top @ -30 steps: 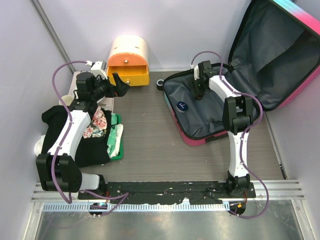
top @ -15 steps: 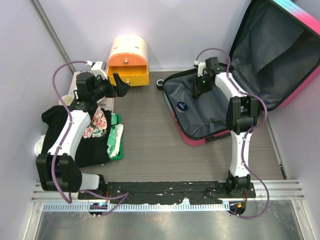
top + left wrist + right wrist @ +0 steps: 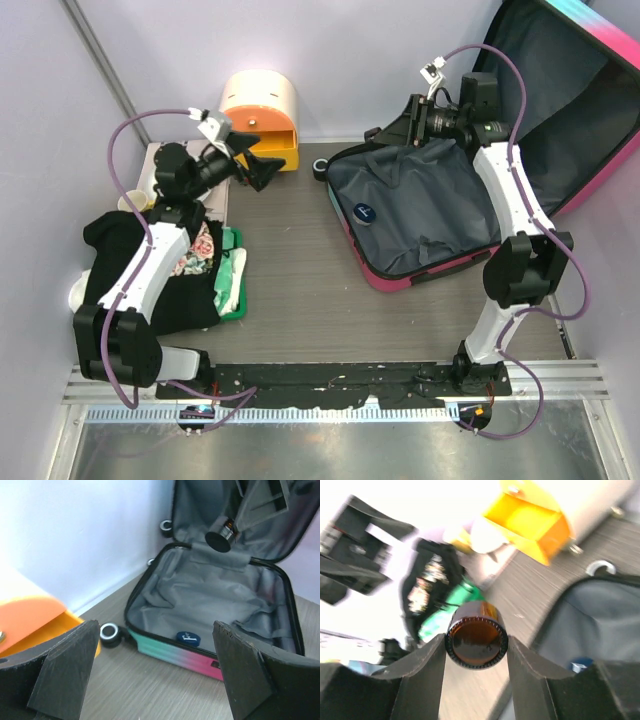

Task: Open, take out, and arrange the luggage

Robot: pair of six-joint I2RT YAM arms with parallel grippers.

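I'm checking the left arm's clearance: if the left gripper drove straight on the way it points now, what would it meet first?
Most likely the open pink-and-turquoise hard-shell suitcase, at its near side wall. The left gripper, jaws open, frames it with nothing visible between. Depth is unclear.

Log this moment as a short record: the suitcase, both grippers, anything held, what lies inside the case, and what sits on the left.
suitcase: open, lid propped up at the back right
right gripper: shut on a brown bottle, raised near the case's far rim
left gripper: open, empty, raised beside the orange drawer box
inside the case: a blue disc lying in the base
left side: dark clothes piled partly over a green tray
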